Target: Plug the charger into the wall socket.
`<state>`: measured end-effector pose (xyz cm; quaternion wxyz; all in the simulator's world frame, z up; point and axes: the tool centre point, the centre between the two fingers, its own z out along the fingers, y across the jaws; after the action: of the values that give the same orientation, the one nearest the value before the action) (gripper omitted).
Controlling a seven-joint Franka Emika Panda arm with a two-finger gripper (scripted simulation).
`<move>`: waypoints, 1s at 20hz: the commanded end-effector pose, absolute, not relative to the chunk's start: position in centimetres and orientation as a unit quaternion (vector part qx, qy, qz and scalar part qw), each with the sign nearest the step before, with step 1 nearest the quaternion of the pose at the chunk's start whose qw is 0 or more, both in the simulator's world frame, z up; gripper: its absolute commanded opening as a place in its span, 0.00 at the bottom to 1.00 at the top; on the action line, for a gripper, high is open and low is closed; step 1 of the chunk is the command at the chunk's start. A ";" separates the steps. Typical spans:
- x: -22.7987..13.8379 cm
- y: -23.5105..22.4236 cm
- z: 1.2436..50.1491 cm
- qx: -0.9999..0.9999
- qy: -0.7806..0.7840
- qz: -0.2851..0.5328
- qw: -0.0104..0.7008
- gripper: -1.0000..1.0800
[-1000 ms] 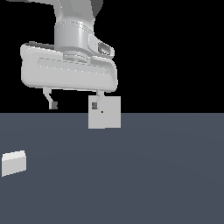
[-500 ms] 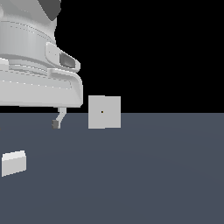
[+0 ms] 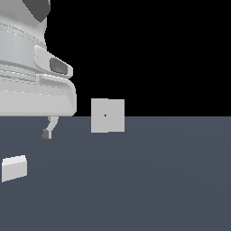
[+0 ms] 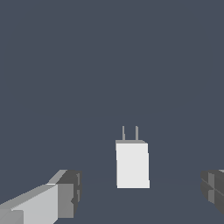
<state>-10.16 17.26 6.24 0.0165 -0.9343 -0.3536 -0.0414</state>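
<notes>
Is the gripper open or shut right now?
Open. In the wrist view the fingers stand wide apart, with the charger lying untouched on the floor between them.

The small white rectangular charger block [image 4: 132, 164] looks like smooth matt plastic, its two thin grey prongs [image 4: 130, 133] dull like unpolished metal. The flat light-grey square wall socket plate [image 3: 108, 115] is plain and matt. The slate-grey floor [image 3: 158, 180] is even, unglossed. The gripper's dark pads [image 4: 70, 192] look matt, rubbery.
</notes>
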 end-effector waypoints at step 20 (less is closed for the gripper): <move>-10.3 17.2 1.2 -0.934 -0.356 -0.042 0.016 0.00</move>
<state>-10.30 17.24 1.20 0.0158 -0.9336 -0.3556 -0.0417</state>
